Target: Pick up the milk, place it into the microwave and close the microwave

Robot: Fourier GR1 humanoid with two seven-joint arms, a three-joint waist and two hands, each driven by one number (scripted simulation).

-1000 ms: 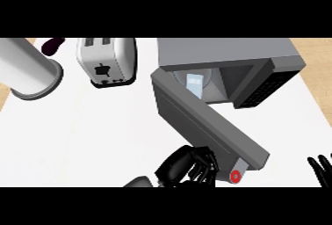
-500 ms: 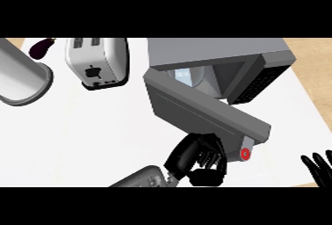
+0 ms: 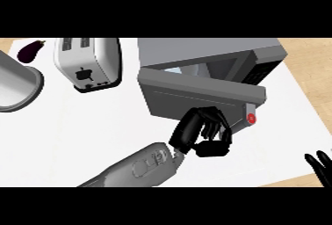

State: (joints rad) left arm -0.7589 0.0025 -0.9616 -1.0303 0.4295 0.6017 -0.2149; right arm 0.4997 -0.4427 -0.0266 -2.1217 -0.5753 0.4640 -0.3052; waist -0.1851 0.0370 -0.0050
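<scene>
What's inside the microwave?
Through the gap in the microwave only a pale sliver shows. Its grey door, nearly shut, covers the rest, so I cannot tell what is in there.

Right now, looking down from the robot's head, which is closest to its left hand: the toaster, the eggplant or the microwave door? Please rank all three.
1. Microwave door: right at the left hand, just above it in the view.
2. Toaster: up and to the left.
3. Eggplant: top left corner, beyond the toaster.
</scene>
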